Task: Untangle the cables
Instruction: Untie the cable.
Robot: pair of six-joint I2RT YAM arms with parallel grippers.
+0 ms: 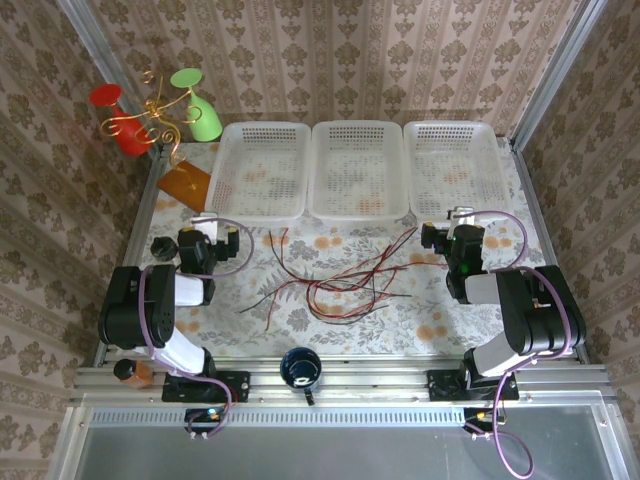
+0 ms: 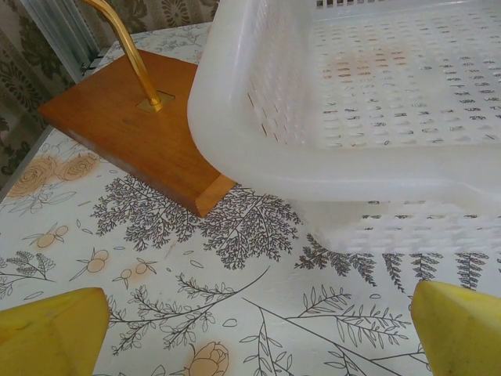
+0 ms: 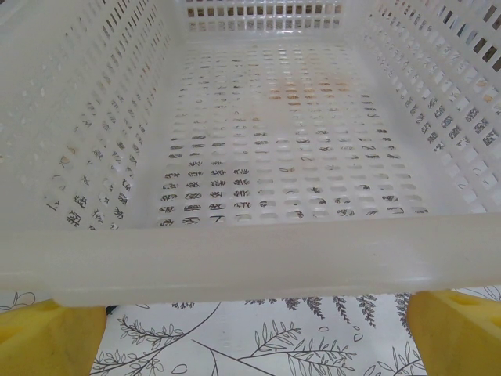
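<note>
My left end effector (image 1: pixel 205 240) is spread wide and holds nothing. In its wrist view its yellow fingertips (image 2: pixel 55 333) frame bare bench (image 2: pixel 196 266), with a wooden base (image 2: pixel 125 125) at 11 o'clock and the corner of a white basket (image 2: pixel 258 117) at 1 o'clock.

My right end effector (image 1: pixel 460 225) is also spread wide and empty, facing the near rim of another white basket (image 3: pixel 250 258).

The cables (image 1: pixel 335 290), thin red and black strands, lie crossed in a loose heap mid-bench. They are at about 4 o'clock from my left end effector and 8 o'clock from my right, well apart from the left, but with one red strand reaching close to the right.

I judge the step in hand to be turning both arms inward toward the heap. To do it well, I should take a free strand end at the heap's edge, not its crossed middle. One side should pin while the other draws slowly outward.
</note>
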